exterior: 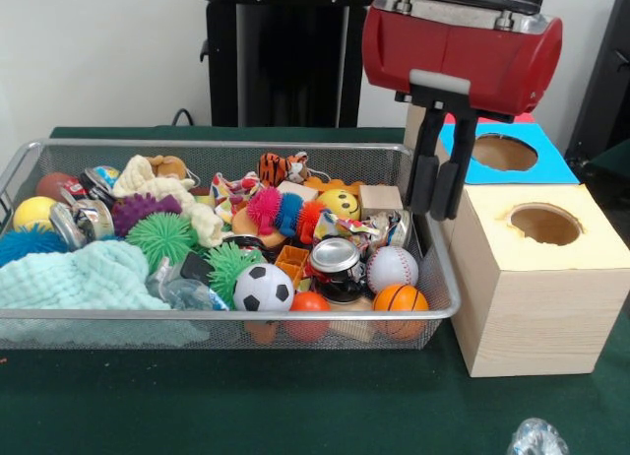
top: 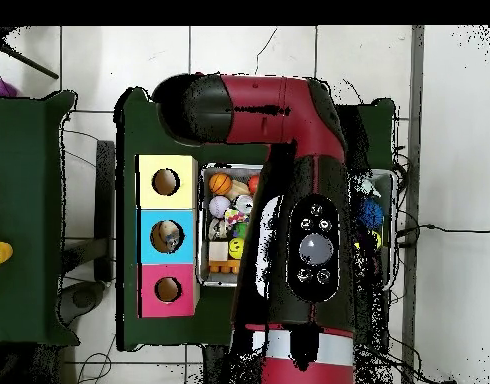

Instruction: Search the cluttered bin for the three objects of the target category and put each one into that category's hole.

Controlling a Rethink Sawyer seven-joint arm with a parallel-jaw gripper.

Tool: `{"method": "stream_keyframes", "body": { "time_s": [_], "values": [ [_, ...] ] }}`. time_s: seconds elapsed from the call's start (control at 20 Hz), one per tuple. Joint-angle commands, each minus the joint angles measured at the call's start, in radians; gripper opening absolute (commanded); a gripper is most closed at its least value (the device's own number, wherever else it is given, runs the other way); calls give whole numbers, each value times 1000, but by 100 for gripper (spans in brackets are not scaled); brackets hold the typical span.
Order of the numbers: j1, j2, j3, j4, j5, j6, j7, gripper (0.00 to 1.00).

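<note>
- Your gripper (exterior: 441, 184) hangs between the wire bin (exterior: 226, 148) and the boxes, just outside the bin's end rim, beside the wooden box (exterior: 536, 297).
- Fingers (exterior: 424, 174) look close together with only a thin gap, nothing held between them.
- In the overhead view the arm (top: 289, 200) covers most of the bin, so you can't see the gripper there.
- Three boxes sit in a row next to the bin: wooden with a round hole on top, then blue box (exterior: 512, 152), then pink box (top: 167, 290). In the overhead view something pale sits in the blue box's hole; you can't tell what.
- Target category isn't shown in the pictures, so you can't tell which items count.
- Bin end nearest the boxes: basketball (exterior: 401, 299), baseball (exterior: 392, 269), soccer ball (exterior: 263, 289), crushed can (exterior: 337, 260), wooden cube (exterior: 380, 199), yellow smiley ball (exterior: 340, 203).
- Middle: green spiky ball (exterior: 162, 237), pink spiky ball (exterior: 263, 207), tiger toy (exterior: 282, 166), orange grid block (exterior: 292, 261).
- Far end: pale green cloth (exterior: 84, 278), yellow ball (exterior: 33, 214), blue spiky ball (exterior: 28, 244), purple spiky ball (exterior: 138, 209).
- All of it lies inside the bin, on the green table (exterior: 295, 406).
</note>
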Motion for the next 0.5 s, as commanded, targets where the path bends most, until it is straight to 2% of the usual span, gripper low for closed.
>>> {"method": "stream_keyframes", "body": {
  "time_s": [0.05,0.5],
  "values": [
    [-6,10,9,146,4,19,75,0],
    [-9,7,14,159,7,4,73,0]
  ]
}}
